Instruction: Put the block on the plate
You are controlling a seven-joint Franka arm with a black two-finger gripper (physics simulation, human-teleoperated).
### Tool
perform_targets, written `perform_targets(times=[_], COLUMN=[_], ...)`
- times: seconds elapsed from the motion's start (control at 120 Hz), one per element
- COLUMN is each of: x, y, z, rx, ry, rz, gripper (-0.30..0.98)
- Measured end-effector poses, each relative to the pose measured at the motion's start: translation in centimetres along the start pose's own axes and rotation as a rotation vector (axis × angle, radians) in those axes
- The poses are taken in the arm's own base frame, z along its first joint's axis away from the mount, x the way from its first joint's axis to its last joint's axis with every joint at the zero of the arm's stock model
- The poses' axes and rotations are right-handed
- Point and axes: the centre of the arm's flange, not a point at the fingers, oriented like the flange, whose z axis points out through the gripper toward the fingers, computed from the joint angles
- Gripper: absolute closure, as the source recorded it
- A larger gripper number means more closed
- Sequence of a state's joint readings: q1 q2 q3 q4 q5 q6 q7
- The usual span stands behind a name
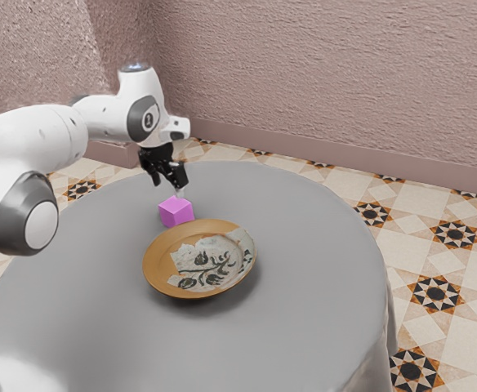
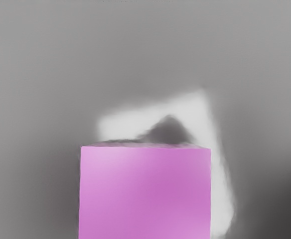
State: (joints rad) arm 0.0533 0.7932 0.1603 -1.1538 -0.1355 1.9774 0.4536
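The pink block is standing on the table, just beside the plate. Over this block, also beside the plate, hangs the gripper, its fingers wide apart, probably for going down around it.

Pink block; orange plate, grey-flowered.

The wrist view crops the pink block; the exterior view, the grey table.

White rounded arm, dark grey rings round white joint discs, black gripper. Small dark marking on one disc.
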Motion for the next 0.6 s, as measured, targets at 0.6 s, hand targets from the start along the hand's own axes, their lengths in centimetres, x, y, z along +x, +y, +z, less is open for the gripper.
perform_targets(times=[0.6], x=[0.5], y=[-0.2], z=[6.5], rx=[-0.017], ry=[0.009], rz=[0.034], gripper=[0.0])
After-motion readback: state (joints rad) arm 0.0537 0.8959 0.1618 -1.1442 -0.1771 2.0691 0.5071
